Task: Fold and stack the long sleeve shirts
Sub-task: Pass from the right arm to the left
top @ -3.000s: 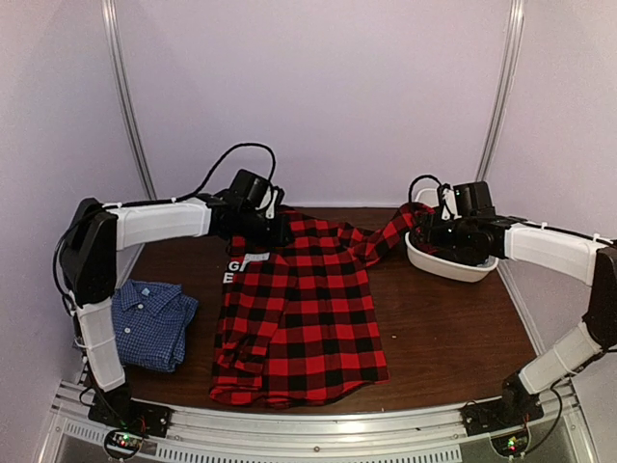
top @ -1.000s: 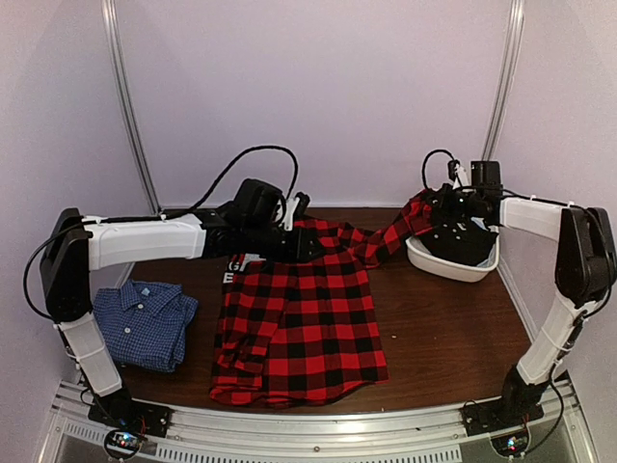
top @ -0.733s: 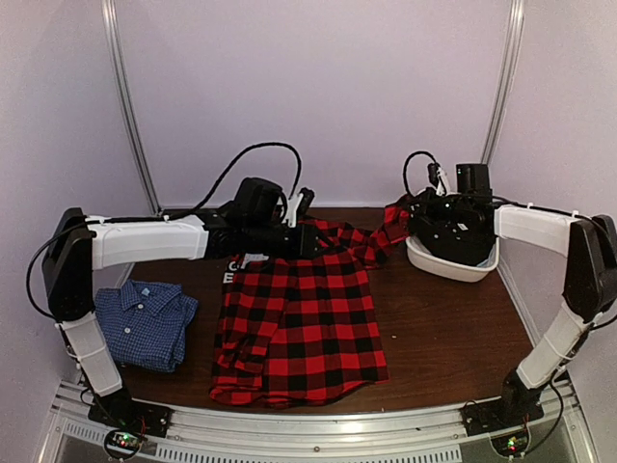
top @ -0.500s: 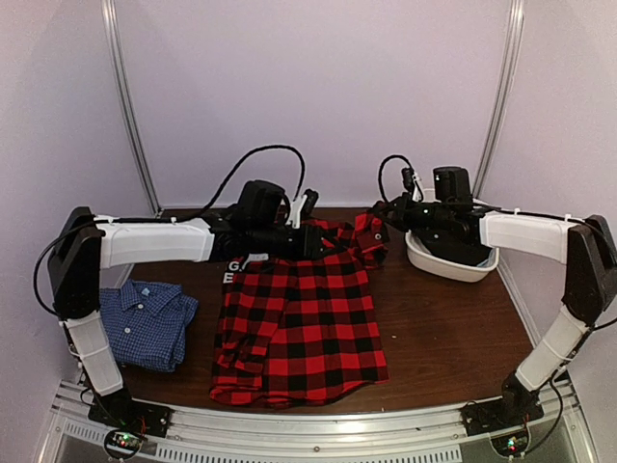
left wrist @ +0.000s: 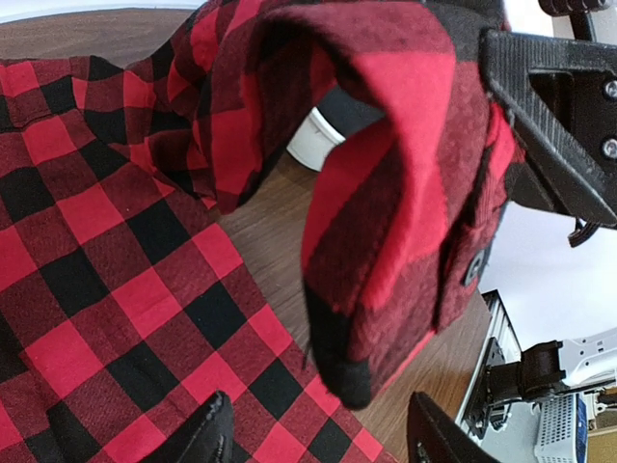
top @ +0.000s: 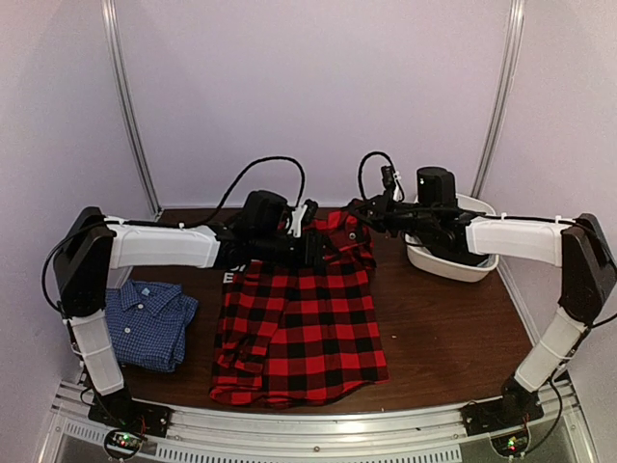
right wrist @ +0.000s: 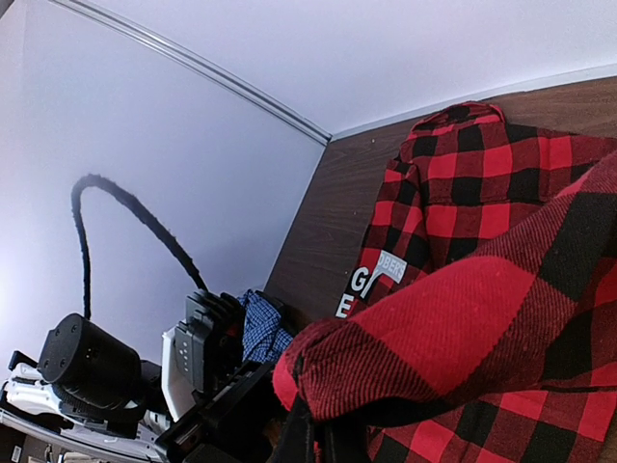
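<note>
— Where's the plaid shirt (top: 304,323)?
— Spread on the surface (top: 443,318). The right end effector (top: 361,214) is clamped on its sleeve (left wrist: 405,174), held up over the shirt's far edge.
— And the left end effector (left wrist: 318,439)?
— Fingers apart, empty, above that same edge. The blue shirt (top: 145,323) lies folded to the plaid shirt's left.

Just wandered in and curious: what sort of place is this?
Likely a robot test booth: two arms bolted to a table, plain walls close around, a plaid shirt laid out for folding.
</note>
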